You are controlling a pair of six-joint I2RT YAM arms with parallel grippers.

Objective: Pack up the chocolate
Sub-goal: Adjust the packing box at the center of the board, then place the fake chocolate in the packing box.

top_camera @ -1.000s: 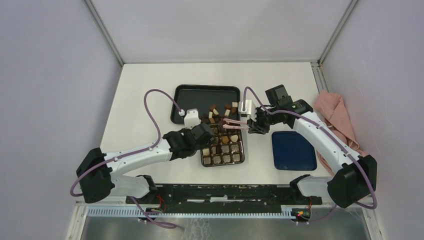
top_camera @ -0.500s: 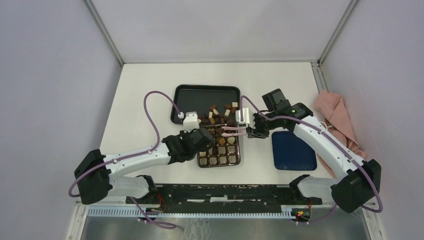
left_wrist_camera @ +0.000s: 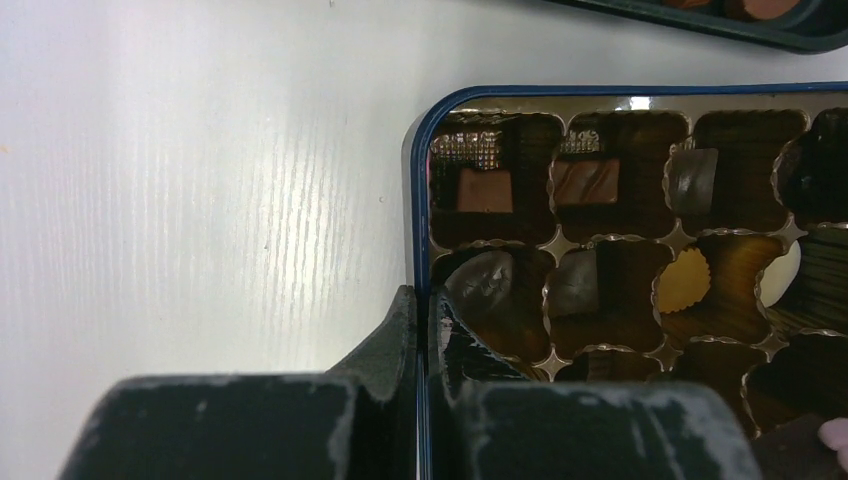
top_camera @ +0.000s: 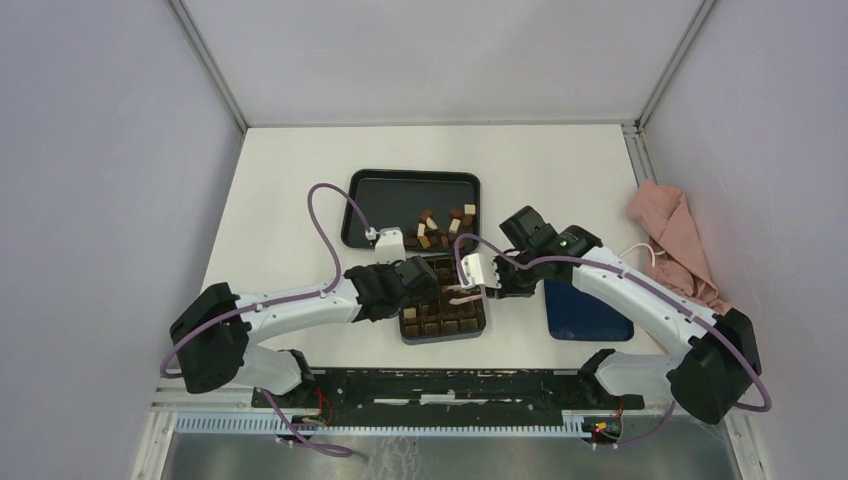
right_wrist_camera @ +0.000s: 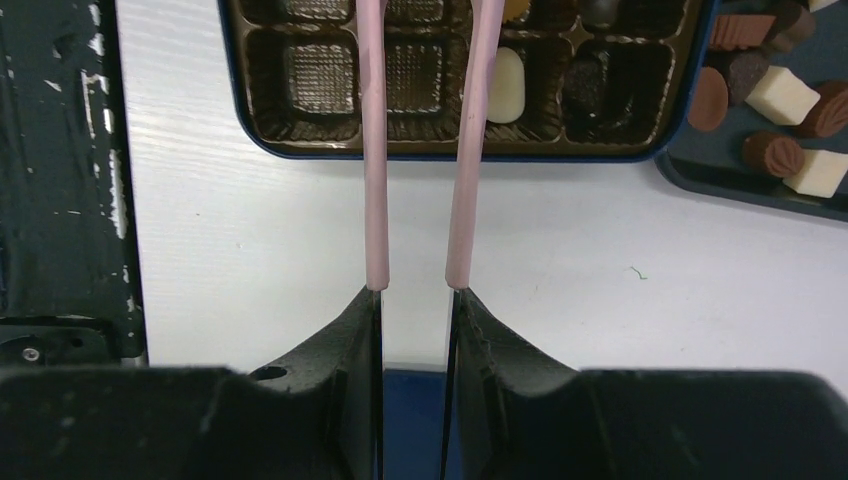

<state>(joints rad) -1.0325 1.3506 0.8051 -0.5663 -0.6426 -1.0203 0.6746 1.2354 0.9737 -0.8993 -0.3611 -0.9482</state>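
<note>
Roughly a dozen loose chocolate pieces (top_camera: 441,224), dark brown, mid brown and cream-white, lie clustered in the near right corner of a black rectangular plastic tray (top_camera: 400,195). The right wrist view shows the same chocolate pieces (right_wrist_camera: 775,95) at its upper right. Further pieces sit one to a compartment in a dark, gold-lined compartment box with a blue rim (top_camera: 443,340), just in front of the tray. One of them, a mid-brown square piece (left_wrist_camera: 485,190), fills a corner compartment.

The left gripper (top_camera: 418,283) is pressed together on the box's left wall (left_wrist_camera: 411,200), one finger outside and one inside. The right gripper (top_camera: 497,285) pinches the rear end of the pink plastic tweezers (top_camera: 466,295). Their two arms (right_wrist_camera: 374,150) reach out over the box, held apart. The tips lie beyond the wrist view, so whether they carry a piece cannot be told.

A flat dark-blue lid (top_camera: 590,310) lies right of the box, and a crumpled pink cloth (top_camera: 668,235) rests at the right edge of the white table (top_camera: 290,200).
</note>
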